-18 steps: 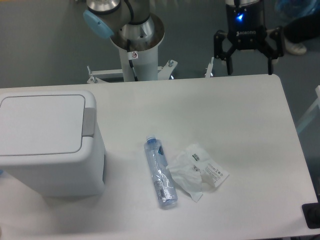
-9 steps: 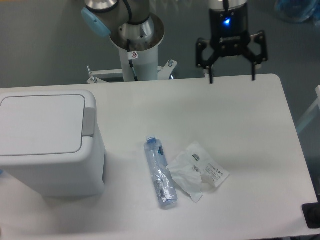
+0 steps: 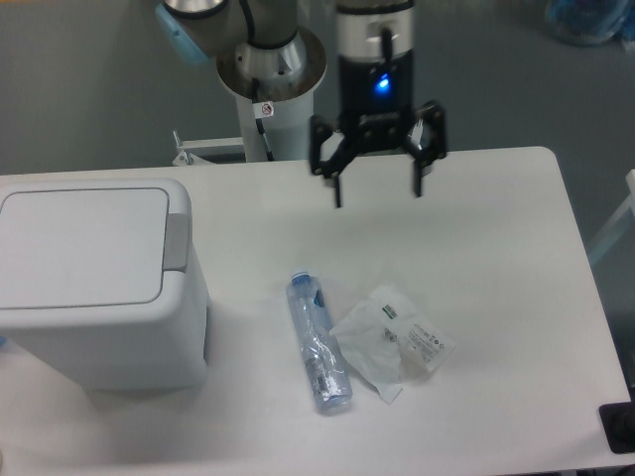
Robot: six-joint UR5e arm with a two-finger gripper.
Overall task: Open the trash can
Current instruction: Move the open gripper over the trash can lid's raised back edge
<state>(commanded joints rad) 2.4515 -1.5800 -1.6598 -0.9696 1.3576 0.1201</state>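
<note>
While the black two-finger gripper hangs spread wide nr the table's far edge, one large white boxy plastic trash can, lid apparently closed, sits far left; one clear plastic bottle and one crumpled wrapper lie mid-table.

Nothing is reading clearly anywhere. Below the gripper, the crumpled plastic bag is showing a white label with dark print too small to make out, and the bottle beside it is carrying no legible wording. Up and to the left of the gripper, a small red-and-white sticker is sitting on the robot's pedestal, its symbol too blurred to tell.
</note>
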